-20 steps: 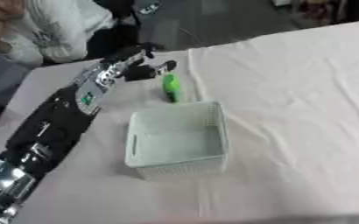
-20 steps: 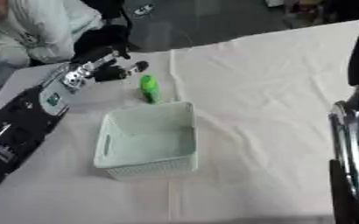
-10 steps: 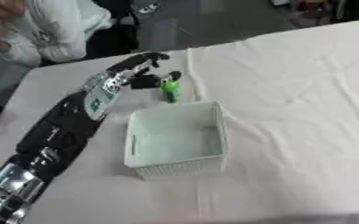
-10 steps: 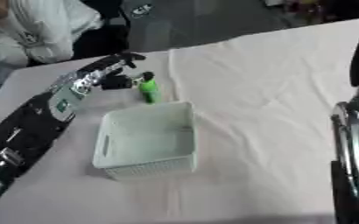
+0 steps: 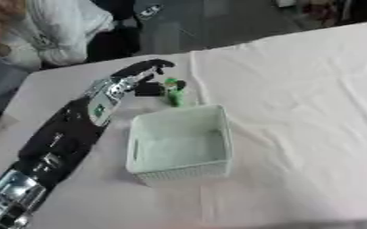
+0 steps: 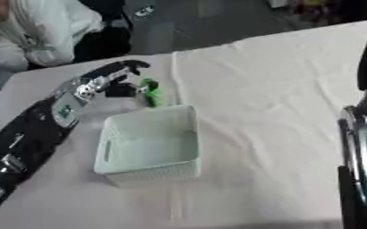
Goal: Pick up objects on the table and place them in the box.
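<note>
A small green bottle-like object (image 5: 173, 94) stands on the white cloth just behind the far rim of the white ribbed box (image 5: 219, 134), which holds nothing I can see. My left hand (image 5: 136, 78) reaches in from the lower left, its fingers (image 5: 157, 65) stretched out above and left of the green object. The thumb (image 5: 151, 90) sits right beside the object, and whether it touches is unclear. Only part of the right hand (image 6: 362, 147) shows, at the right edge of the right eye view.
White cloth (image 5: 296, 89) covers the table to the right of the box, with folds running across it. A person in a pale top (image 5: 53, 31) sits at the far left edge. The table's far edge runs just behind the green object.
My left hand has moved lower, closing in on the green object. The box and the green object have stayed put.
</note>
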